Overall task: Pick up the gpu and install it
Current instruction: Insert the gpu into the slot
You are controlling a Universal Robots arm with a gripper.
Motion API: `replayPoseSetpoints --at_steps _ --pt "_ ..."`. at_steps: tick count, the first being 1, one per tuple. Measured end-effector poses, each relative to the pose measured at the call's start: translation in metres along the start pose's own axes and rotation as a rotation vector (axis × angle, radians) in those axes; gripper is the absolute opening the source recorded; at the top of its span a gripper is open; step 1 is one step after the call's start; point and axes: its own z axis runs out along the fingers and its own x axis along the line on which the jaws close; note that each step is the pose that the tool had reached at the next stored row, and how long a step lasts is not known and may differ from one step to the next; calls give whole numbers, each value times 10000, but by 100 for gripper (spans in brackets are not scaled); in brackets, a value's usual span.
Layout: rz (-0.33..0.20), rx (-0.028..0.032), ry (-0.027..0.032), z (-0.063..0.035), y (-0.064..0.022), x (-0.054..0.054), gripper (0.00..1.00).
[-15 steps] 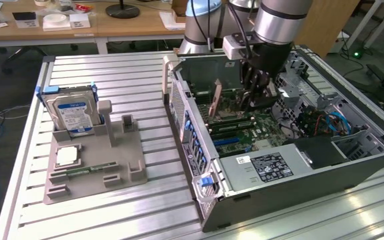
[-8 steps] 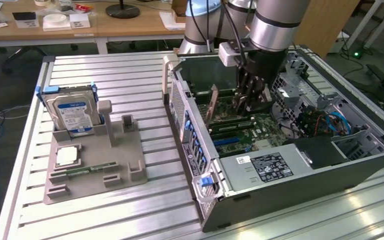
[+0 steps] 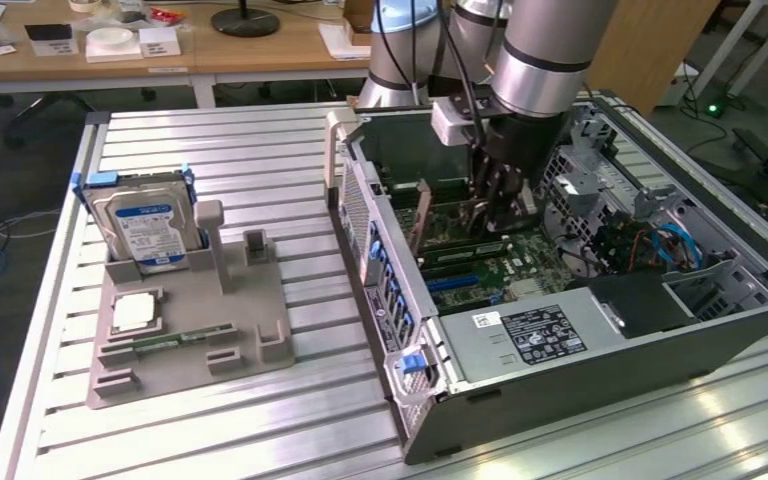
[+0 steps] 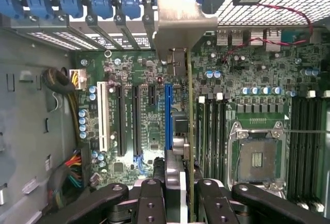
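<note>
My claw is inside the open computer case, at the centre of the exterior frame. It is clamped on the gpu, with one finger on each face. The gpu stands on edge above the motherboard. Its metal bracket faces the case's rear wall, on the exterior view's left.

In the wrist view the card's edge runs just beside the blue slot. I cannot tell whether it is seated.

Nearby obstructions:
- black slots and a white slot on one side of the card;
- memory slots and the CPU socket on the other;
- the power supply, lower right of the exterior frame.

On the table, at the exterior view's left, a grey fixture holds the hard drive upright and a memory stick standing on its long edge.
</note>
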Motion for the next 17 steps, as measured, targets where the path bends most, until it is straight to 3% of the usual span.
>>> replayPoseSetpoints --at_steps 17 --pt "-1 -1 0 234 79 48 29"
